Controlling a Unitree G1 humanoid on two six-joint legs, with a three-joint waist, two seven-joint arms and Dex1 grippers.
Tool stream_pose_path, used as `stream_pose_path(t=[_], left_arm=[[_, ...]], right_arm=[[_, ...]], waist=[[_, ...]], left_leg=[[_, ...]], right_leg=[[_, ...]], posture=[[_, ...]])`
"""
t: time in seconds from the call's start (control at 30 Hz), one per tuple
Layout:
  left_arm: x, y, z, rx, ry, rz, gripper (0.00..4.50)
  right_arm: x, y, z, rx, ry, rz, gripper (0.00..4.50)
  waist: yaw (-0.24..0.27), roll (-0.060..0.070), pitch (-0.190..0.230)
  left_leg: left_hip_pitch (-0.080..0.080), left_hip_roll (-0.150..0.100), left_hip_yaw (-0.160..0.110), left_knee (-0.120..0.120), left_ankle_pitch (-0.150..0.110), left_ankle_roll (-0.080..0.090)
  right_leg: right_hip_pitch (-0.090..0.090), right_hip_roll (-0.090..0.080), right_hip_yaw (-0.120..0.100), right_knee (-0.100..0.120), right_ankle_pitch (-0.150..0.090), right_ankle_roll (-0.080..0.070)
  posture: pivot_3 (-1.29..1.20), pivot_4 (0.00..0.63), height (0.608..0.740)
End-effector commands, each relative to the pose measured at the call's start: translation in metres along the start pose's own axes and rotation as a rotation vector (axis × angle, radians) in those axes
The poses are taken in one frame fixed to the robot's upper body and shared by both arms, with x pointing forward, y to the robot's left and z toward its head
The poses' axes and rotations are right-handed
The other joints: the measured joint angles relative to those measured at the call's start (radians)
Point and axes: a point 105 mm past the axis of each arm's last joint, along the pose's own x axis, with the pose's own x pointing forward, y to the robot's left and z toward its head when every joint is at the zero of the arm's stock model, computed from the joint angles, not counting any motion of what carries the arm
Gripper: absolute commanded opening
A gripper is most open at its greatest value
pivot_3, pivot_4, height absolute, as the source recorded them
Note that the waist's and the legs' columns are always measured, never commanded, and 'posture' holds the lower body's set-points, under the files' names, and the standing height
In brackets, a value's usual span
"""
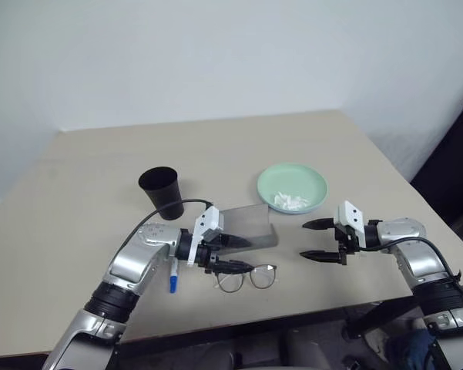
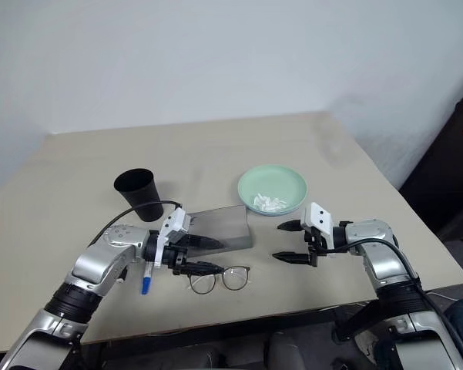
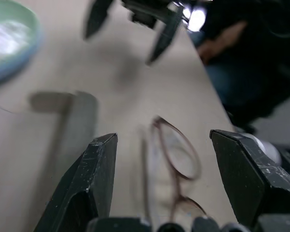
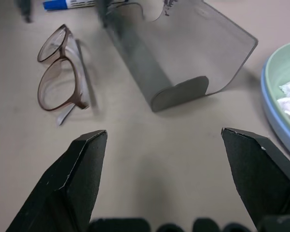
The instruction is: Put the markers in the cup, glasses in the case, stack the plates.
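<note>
Left gripper (image 1: 233, 257) is partly open and holds nothing. It hangs right over the glasses (image 1: 247, 277), which lie flat on the table (image 1: 85, 177) near its front edge. I see their long side running left to right, the same way my left gripper points. The grey case (image 1: 250, 226) sits just behind them. I think my left arm is the nearer one for picking them up. My right gripper (image 1: 320, 240) is open, off to the right. The green plate (image 1: 291, 186), black cup (image 1: 162, 192) and blue-capped marker (image 1: 172, 277) wait nearby.
</note>
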Motion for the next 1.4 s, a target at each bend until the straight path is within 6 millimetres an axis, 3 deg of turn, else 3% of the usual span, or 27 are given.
stream_pose_path(t=[0.03, 0.33, 0.67, 0.77, 0.83, 1.1, 1.2, 1.33, 1.4], left_arm=[[-0.002, -0.002, 0.010, 0.054, 0.056, -0.061, 3.23], [-0.004, 0.000, -0.004, 0.100, 0.214, -0.151, 3.23], [0.008, 0.012, -0.008, 0.133, 0.243, -0.148, 3.23], [0.011, 0.014, -0.008, 0.133, 0.240, -0.145, 2.62], [0.013, 0.014, -0.008, 0.135, 0.243, -0.147, 1.97], [0.012, 0.013, -0.011, 0.145, 0.261, -0.151, 1.97], [0.011, 0.012, -0.010, 0.144, 0.252, -0.156, 1.37], [0.012, 0.013, -0.010, 0.157, 0.260, -0.148, 0.02], [0.013, 0.012, -0.011, 0.158, 0.261, -0.150, 0.02]], right_arm=[[0.001, -0.003, 0.014, -0.052, -0.042, -0.020, 4.09], [0.008, 0.000, 0.013, -0.045, -0.060, -0.047, 4.09], [0.008, 0.004, 0.008, -0.031, -0.057, -0.070, 4.09], [0.008, 0.004, 0.007, -0.030, -0.052, -0.075, 4.13], [0.008, 0.003, 0.007, -0.030, -0.050, -0.077, 4.13], [0.007, 0.000, 0.007, -0.036, -0.042, -0.082, 4.13], [0.007, -0.001, 0.007, -0.038, -0.039, -0.084, 4.13], [0.007, -0.002, 0.006, -0.039, -0.038, -0.085, 4.13], [0.007, -0.002, 0.006, -0.040, -0.036, -0.085, 4.13]], waist=[[0.000, 0.000, 0.000], [0.001, 0.000, 0.000], [0.002, 0.000, 0.000], [0.002, 0.000, 0.000], [0.002, 0.000, 0.000], [0.002, 0.000, 0.000], [0.002, -0.001, 0.000], [0.002, 0.000, 0.000], [0.003, 0.000, 0.000]], left_leg=[[0.000, 0.000, 0.000, 0.000, 0.000, 0.000], [0.000, 0.000, 0.000, 0.000, 0.000, 0.000], [0.000, 0.000, -0.001, 0.000, 0.000, 0.000], [-0.001, 0.000, 0.000, 0.000, 0.000, 0.001], [-0.001, 0.000, 0.000, 0.001, 0.000, 0.001], [0.000, 0.000, 0.000, 0.001, 0.000, 0.001], [0.000, 0.000, 0.000, 0.001, 0.000, 0.001], [0.000, 0.000, 0.000, 0.001, 0.000, 0.001], [0.000, 0.000, 0.000, 0.001, 0.000, 0.001]], right_leg=[[0.000, 0.000, 0.000, 0.000, 0.000, 0.000], [0.000, 0.000, 0.000, 0.000, 0.000, 0.000], [0.000, 0.000, 0.000, 0.000, 0.000, 0.000], [0.000, 0.000, 0.001, 0.000, 0.000, 0.000], [0.000, 0.000, 0.001, 0.000, 0.000, 0.000], [0.000, 0.000, 0.001, 0.000, 0.000, 0.000], [0.000, 0.000, 0.001, 0.000, 0.000, 0.000], [0.000, 0.000, 0.001, 0.000, 0.000, 0.000], [0.001, 0.000, 0.002, 0.000, 0.000, 0.000]], posture=[[0.00, 0.000, 0.740], [0.00, 0.000, 0.740], [0.00, 0.000, 0.740], [0.00, 0.000, 0.740], [0.00, 0.000, 0.740], [0.00, 0.000, 0.740], [0.00, 0.000, 0.740], [0.00, 0.000, 0.740], [0.00, 0.000, 0.740]])
